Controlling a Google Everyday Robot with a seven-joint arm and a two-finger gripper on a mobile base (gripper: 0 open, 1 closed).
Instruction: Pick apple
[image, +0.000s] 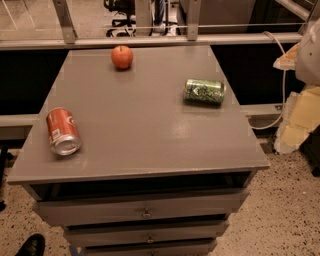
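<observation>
The grey tabletop (140, 125) fills most of the view, sitting on a stack of drawers (145, 212) that face the near edge. Three things lie on it, all well apart from each other.

The red can (62, 131) lies on its side near the near-left corner, its silver end turned toward the near edge. The green can (204, 91) lies on its side too, close to the right edge and about halfway back. The apple (122, 56) sits upright near the far edge, a little left of that edge's middle, with bare tabletop all round it and nothing touching it.

The gripper is partly in view. A pale shape (310, 50) at the right border, beyond the tabletop's far-right corner, is the arm with its gripper. The jaws stand wide open and hold nothing. They do not hold the apple, which rests free on the tabletop.

As I judge it, the task is at its very start, with no part of the pick done. All of it is left: bringing the gripper over the far edge region, lowering it round the apple, closing, and lifting. The approach looks unobstructed, since neither can lies near the apple. The red can is similar in colour, so it is the likeliest mistaken target.
</observation>
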